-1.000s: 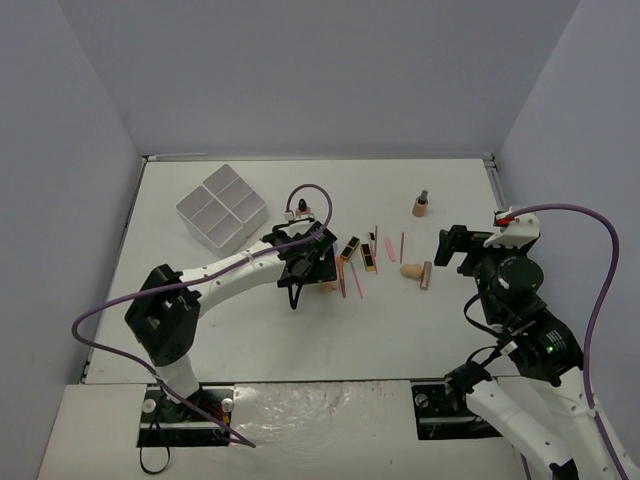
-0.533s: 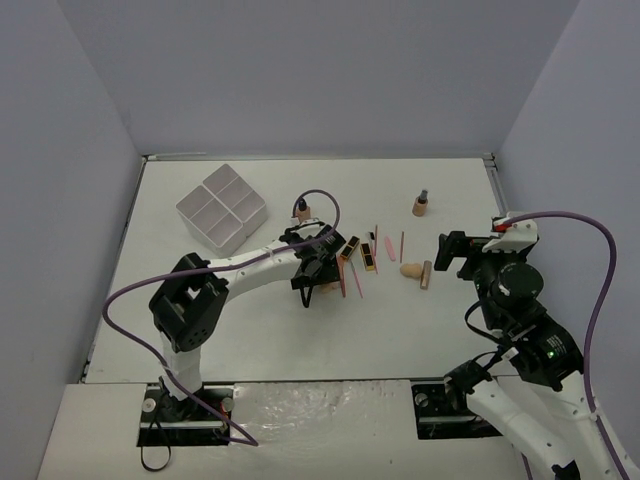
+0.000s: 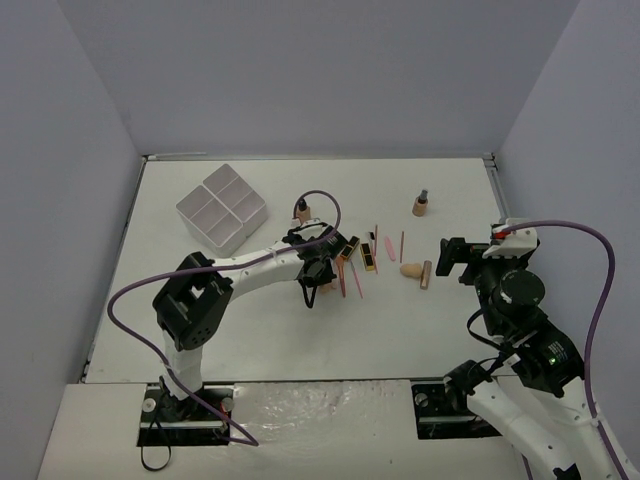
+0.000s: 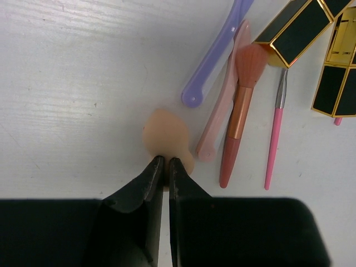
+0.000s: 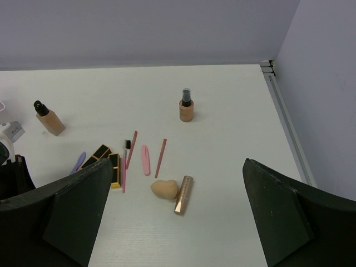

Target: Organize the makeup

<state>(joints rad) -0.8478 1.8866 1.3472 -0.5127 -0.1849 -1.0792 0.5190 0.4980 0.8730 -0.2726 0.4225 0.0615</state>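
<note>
Left gripper (image 4: 164,162) jaws pressed nearly together, pinching near edge of beige sponge (image 4: 164,133); sponge egg-shaped, matte, smooth, lay on white table (image 4: 67,83); just right of it lay pale pink stick (image 4: 222,111), purple stick (image 4: 214,53), rose brush (image 4: 240,100); black-gold lipstick tubes (image 4: 297,25) beyond those; right gripper (image 3: 450,258) jaws stood wide apart, holding nothing, above table near second sponge (image 5: 164,189).

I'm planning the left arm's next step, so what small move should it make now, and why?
Probably lift straight up a little. The left gripper is shut on the near end of the beige sponge, which lies on the table with a pale pink stick and a makeup brush close beside it; rising first should avoid dragging them.
</note>
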